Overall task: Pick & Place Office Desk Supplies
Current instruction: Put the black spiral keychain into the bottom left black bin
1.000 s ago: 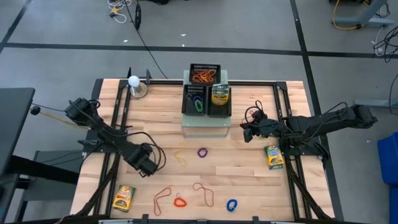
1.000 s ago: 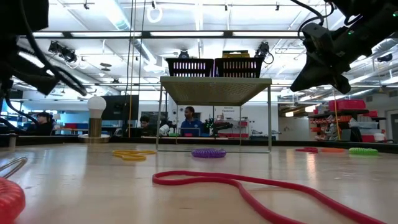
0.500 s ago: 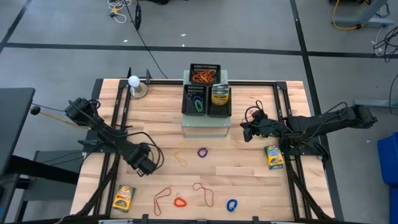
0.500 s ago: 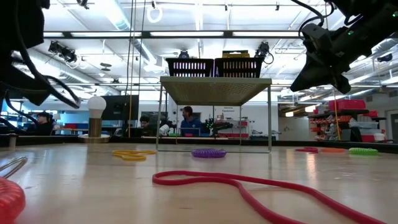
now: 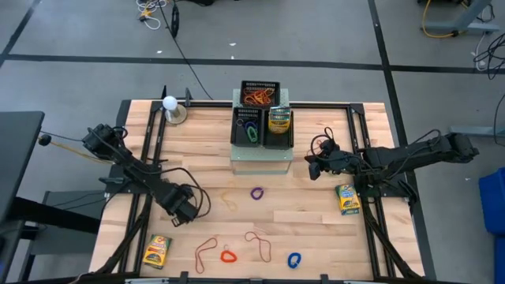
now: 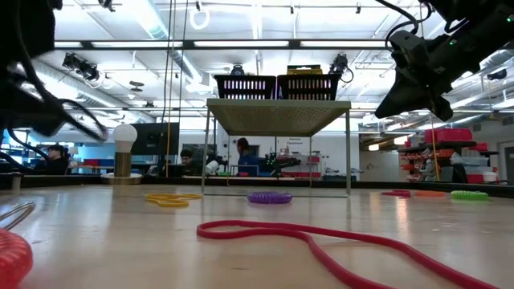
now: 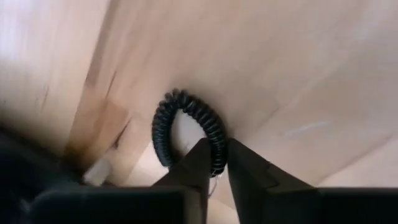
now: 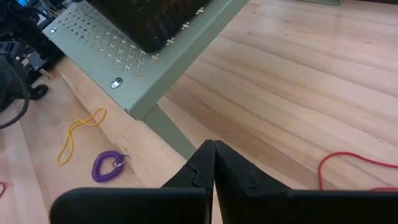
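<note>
Loose on the wooden table: two yellow-green crayon boxes (image 5: 157, 251) (image 5: 347, 199). Small coiled loops: purple (image 5: 256, 192), red (image 5: 228, 255), blue (image 5: 293, 259), black (image 7: 186, 127), green. Three black mesh trays (image 5: 259, 95) sit on one pale-green perforated box (image 5: 259, 156).

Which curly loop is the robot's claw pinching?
The black coiled loop. The left gripper has its fingers closed around it, while the purple, red and blue loops lie untouched on the table.
</note>
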`<state>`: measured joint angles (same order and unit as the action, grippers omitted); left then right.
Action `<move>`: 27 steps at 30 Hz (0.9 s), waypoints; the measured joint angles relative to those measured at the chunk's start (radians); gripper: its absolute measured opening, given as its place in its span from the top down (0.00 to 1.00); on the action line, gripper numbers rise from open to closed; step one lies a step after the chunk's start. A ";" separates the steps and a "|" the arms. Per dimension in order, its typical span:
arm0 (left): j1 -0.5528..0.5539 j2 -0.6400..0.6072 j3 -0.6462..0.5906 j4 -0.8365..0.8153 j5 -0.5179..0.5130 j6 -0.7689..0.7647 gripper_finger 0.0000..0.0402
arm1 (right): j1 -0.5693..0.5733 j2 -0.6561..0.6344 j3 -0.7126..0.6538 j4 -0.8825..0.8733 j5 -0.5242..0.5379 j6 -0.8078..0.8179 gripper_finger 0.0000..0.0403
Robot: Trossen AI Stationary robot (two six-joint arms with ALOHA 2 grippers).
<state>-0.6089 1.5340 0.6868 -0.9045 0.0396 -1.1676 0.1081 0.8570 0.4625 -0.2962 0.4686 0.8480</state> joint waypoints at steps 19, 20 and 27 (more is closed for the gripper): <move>0.053 -0.044 0.049 -0.067 -0.138 0.374 0.55 | 0.000 0.000 0.000 0.000 0.000 0.001 0.97; 0.054 -0.061 0.048 -0.075 -0.151 0.366 0.55 | 0.000 0.000 0.000 0.000 0.000 0.001 0.97; 0.059 -0.270 0.047 -0.011 -0.296 0.337 0.70 | 0.000 0.000 0.000 0.000 0.000 0.000 0.97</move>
<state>-0.5496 1.2638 0.7341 -0.9150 -0.2564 -0.8301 0.1081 0.8570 0.4625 -0.2962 0.4683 0.8482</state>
